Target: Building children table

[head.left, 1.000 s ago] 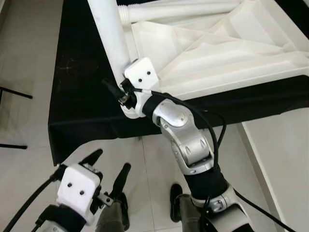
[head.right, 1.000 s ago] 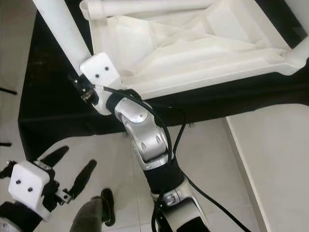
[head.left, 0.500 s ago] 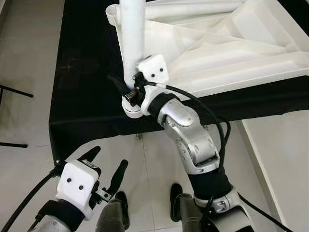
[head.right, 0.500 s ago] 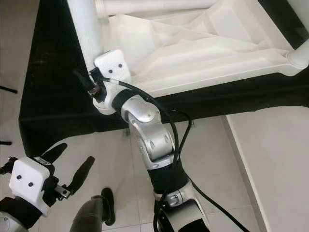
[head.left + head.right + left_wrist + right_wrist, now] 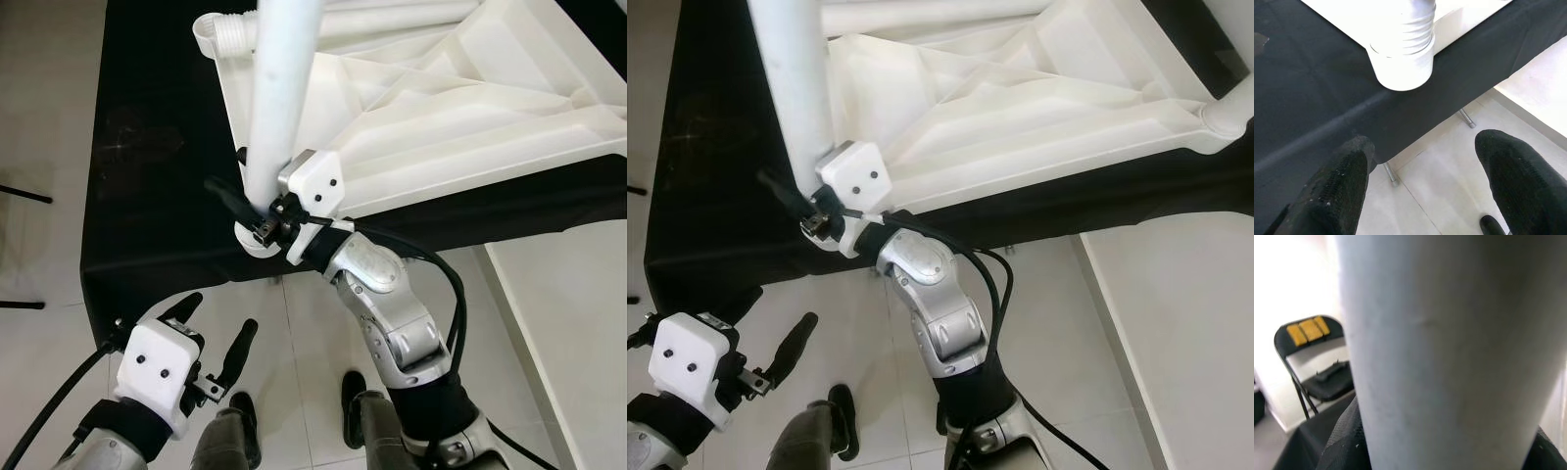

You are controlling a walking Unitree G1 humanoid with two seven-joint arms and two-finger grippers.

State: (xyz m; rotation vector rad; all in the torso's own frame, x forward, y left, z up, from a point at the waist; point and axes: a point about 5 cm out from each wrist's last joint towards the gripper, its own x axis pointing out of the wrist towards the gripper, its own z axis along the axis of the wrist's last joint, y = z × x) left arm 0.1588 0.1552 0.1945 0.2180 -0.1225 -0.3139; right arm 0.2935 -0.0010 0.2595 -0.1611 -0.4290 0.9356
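- One white tabletop [image 5: 460,117] upside down on one black-draped table [image 5: 157,186].
- Right gripper [image 5: 257,217] clamps one white table leg [image 5: 279,108].
- Left gripper [image 5: 211,333] hangs wide open, holding nothing.

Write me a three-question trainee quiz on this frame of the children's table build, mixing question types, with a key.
1. True or false: the right gripper is shut on the white table leg.
2. Multiple choice: the left gripper is (A) gripping the tabletop, (B) open, low over the floor, holding nothing, (C) shut on a screw.
3. Short answer: what does the upturned white tabletop lie on?

Key
1. True; its fingers clasp the leg near its lower end.
2. B.
3. A table covered with a black cloth.
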